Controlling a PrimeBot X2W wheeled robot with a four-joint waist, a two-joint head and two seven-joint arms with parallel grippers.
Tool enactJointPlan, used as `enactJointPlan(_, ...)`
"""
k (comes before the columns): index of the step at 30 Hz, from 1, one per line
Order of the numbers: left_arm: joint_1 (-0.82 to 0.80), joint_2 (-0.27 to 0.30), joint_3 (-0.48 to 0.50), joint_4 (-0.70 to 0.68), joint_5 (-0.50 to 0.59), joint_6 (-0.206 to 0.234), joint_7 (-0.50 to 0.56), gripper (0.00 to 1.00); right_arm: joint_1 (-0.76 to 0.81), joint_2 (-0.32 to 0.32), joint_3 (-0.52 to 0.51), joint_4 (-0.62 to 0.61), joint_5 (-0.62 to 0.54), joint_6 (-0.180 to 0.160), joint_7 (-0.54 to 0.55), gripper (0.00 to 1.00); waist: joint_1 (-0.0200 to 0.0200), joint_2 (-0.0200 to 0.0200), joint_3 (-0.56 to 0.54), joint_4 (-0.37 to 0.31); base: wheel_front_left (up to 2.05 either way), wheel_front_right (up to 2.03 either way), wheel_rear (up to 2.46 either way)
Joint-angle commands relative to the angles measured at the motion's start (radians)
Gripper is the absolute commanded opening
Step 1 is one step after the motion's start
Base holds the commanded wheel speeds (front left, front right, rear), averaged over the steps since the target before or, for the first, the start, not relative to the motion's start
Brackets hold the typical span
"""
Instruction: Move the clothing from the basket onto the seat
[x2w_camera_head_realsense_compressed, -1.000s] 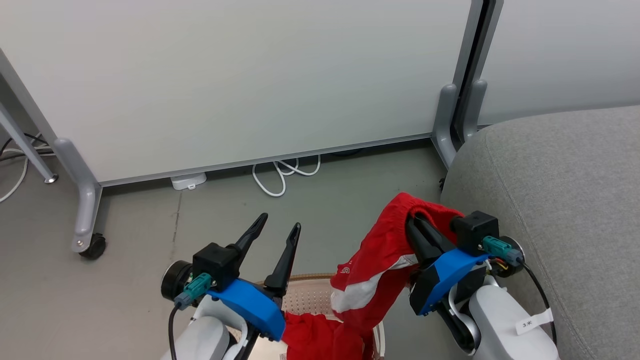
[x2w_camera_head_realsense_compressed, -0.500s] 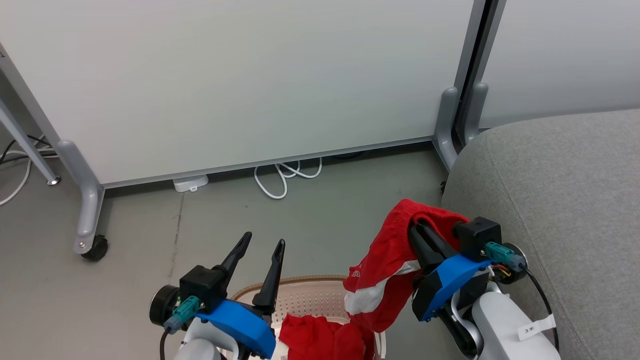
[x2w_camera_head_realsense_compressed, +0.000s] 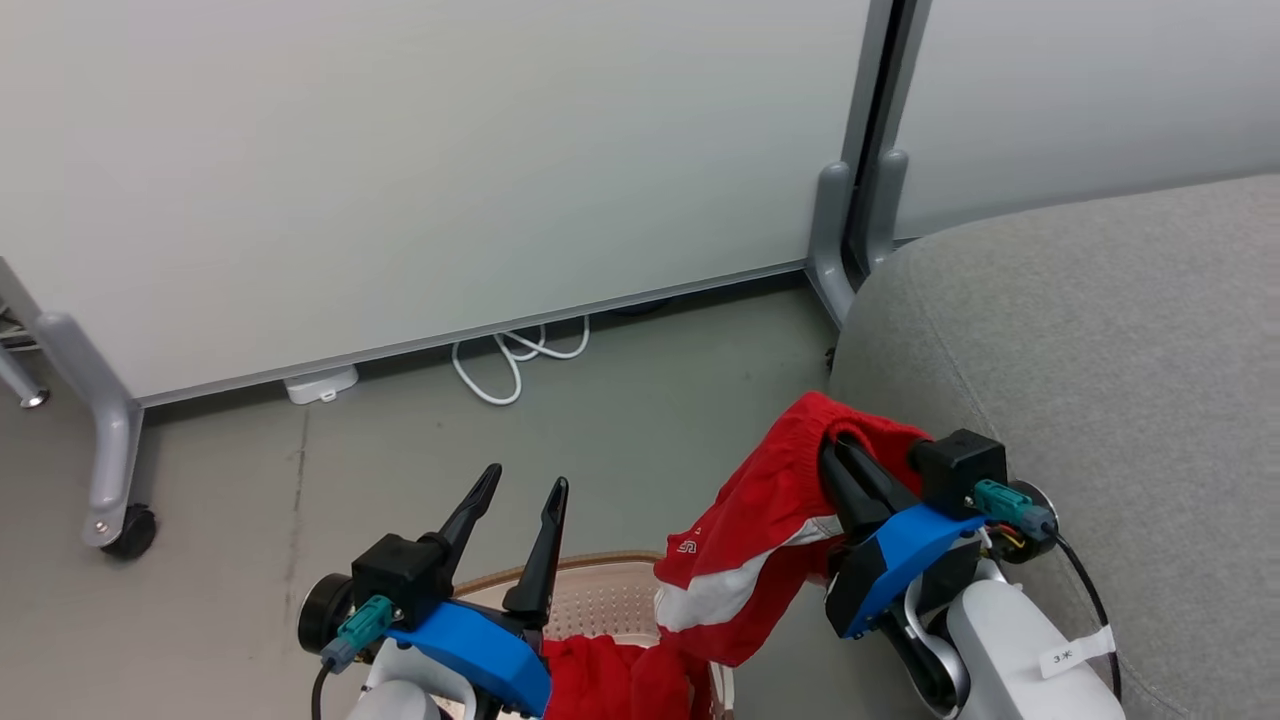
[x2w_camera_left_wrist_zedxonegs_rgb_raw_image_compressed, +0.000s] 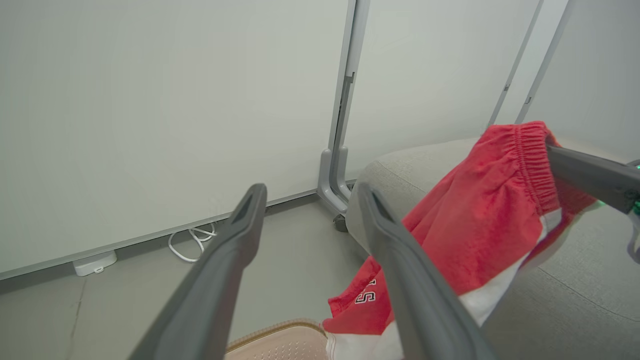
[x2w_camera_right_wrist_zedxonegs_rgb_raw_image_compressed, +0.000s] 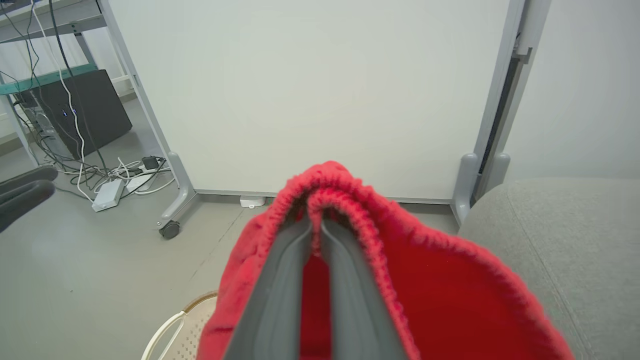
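Beside seat (x2w_camera_head_realsense_compressed: 1100, 350), right tool (x2w_camera_head_realsense_compressed: 840, 450) clenched on clothing (x2w_camera_head_realsense_compressed: 770, 510), left tool (x2w_camera_head_realsense_compressed: 527, 478) agape above basket (x2w_camera_head_realsense_compressed: 610, 600), partition (x2w_camera_head_realsense_compressed: 400, 180) beyond.

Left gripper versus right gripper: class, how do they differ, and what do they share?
The left gripper is open and holds nothing; the right gripper is shut on a red garment. The left gripper is by the basket; the right gripper is by the seat. Both have dark fingers.
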Motion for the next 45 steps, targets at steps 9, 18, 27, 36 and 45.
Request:
enactJointPlan(9, 0.004, -0.006, 0.001, -0.010, 0.007, -0.002, -0.003, 1.00, 0.013, -0.003, -0.017, -0.014, -0.010, 0.000, 0.007, 0.00, 0.0000, 0.0000, 0.014, -0.146, 0.00, 0.00, 0.00)
enactJointPlan(18, 0.004, -0.008, 0.011, -0.017, 0.011, -0.002, -0.003, 1.00, 0.013, -0.003, -0.021, -0.021, -0.011, 0.000, 0.002, 0.00, 0.0000, 0.0000, 0.025, -0.276, 0.00, 0.00, 0.00)
enactJointPlan(27, 0.011, -0.012, 0.017, -0.022, 0.014, -0.002, -0.003, 1.00, 0.017, -0.003, -0.026, -0.023, -0.009, 0.000, 0.001, 0.00, 0.0000, 0.0000, 0.025, -0.371, 0.00, 0.00, 0.00)
enactJointPlan(36, 0.008, -0.015, 0.012, -0.018, 0.017, -0.002, -0.003, 1.00, 0.024, -0.003, -0.029, -0.024, 0.000, 0.000, -0.004, 0.00, 0.0000, 0.0000, 0.025, -0.405, 0.00, 0.00, 0.00)
enactJointPlan(45, 0.015, -0.018, 0.002, -0.014, 0.018, -0.002, -0.003, 1.00, 0.028, -0.003, -0.032, -0.018, 0.014, 0.000, -0.007, 0.00, 0.0000, 0.0000, 0.023, -0.402, 0.00, 0.00, 0.00)
